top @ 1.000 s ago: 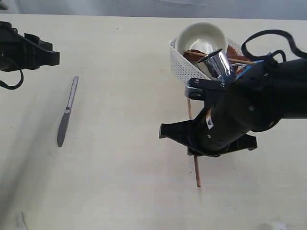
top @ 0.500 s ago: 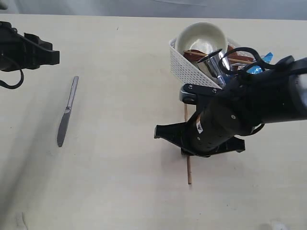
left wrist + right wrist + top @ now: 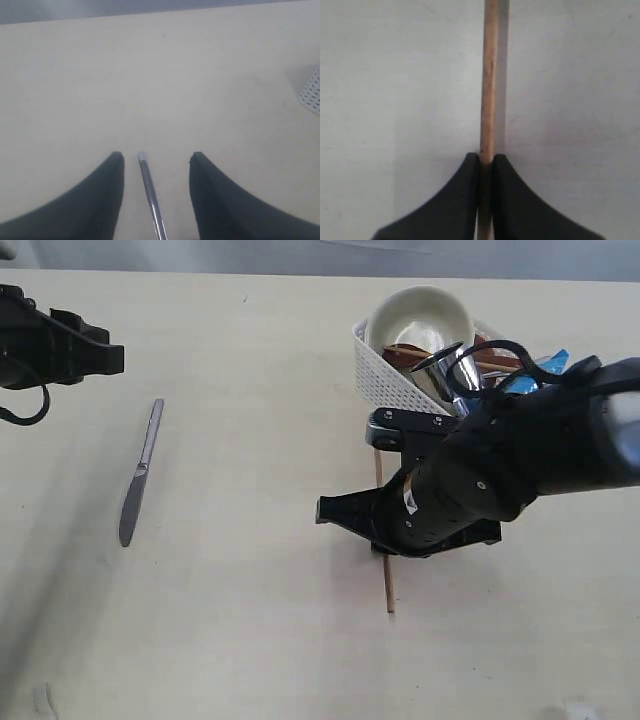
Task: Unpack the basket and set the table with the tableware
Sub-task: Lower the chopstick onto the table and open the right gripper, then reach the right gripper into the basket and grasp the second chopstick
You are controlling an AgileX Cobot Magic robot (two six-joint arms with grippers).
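The white basket (image 3: 384, 379) stands at the back right of the table (image 3: 250, 630). It holds the white bowl (image 3: 421, 316), the steel cup (image 3: 449, 371) and reddish-brown wooden pieces (image 3: 404, 354). My right gripper (image 3: 487, 158) is shut on a wooden chopstick (image 3: 490, 75), which hangs low over the table in front of the basket; its end (image 3: 387, 588) sticks out below the arm. The steel knife (image 3: 138, 474) lies on the table at the left. My left gripper (image 3: 155, 156) is open, its fingers high above the table and away from the knife.
A blue crisp packet (image 3: 541, 368) pokes out at the basket's right end, behind the right arm (image 3: 500, 475). The left arm (image 3: 55, 345) hangs at the far left edge. The fork and plate cannot be made out.
My right arm has carried the chopstick a little to the left, away from the basket's front. The left arm and the knife have stayed put.
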